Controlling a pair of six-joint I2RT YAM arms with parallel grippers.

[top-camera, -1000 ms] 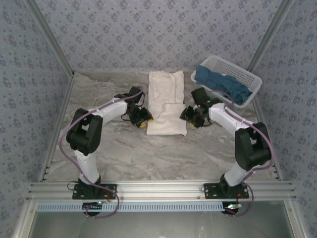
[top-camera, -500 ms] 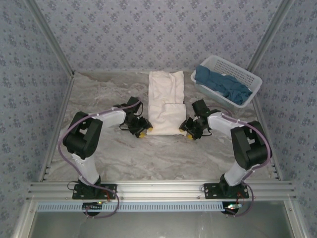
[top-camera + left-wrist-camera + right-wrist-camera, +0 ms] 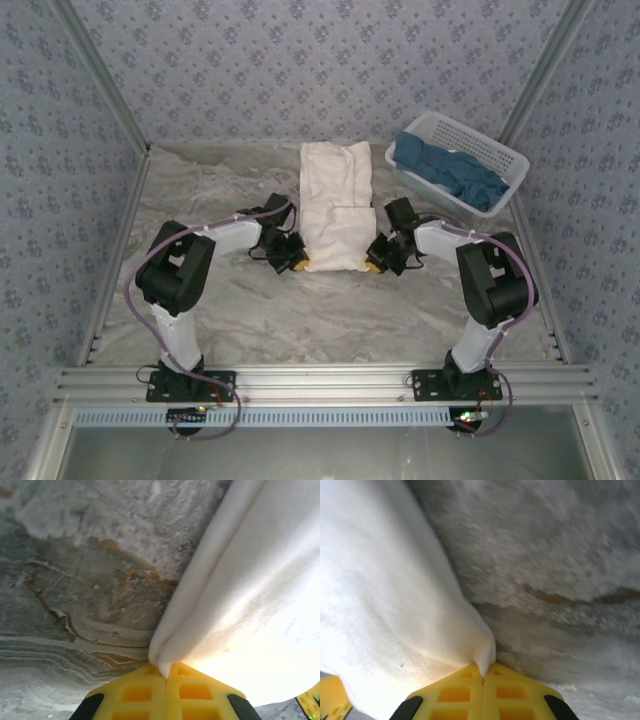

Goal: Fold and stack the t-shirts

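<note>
A cream-white t-shirt [image 3: 335, 200], folded into a long strip, lies at the table's middle back. My left gripper [image 3: 299, 265] is shut on its near left corner; in the left wrist view the yellow fingers [image 3: 135, 692] pinch the cloth's folded edge [image 3: 165, 666]. My right gripper [image 3: 371, 265] is shut on the near right corner, and the right wrist view has that corner [image 3: 482, 660] squeezed between yellow fingers [image 3: 515, 692]. Dark teal-blue t-shirts [image 3: 450, 170] lie heaped in the basket at back right.
A white lattice basket [image 3: 510, 165] stands at the back right corner. The marbled tabletop [image 3: 330, 315] stretches in front of the shirt. Patterned walls close in the left, back and right sides.
Both grippers moved inward to the shirt's near corners and shut on them. The shirt's near edge now sits slightly bunched.
</note>
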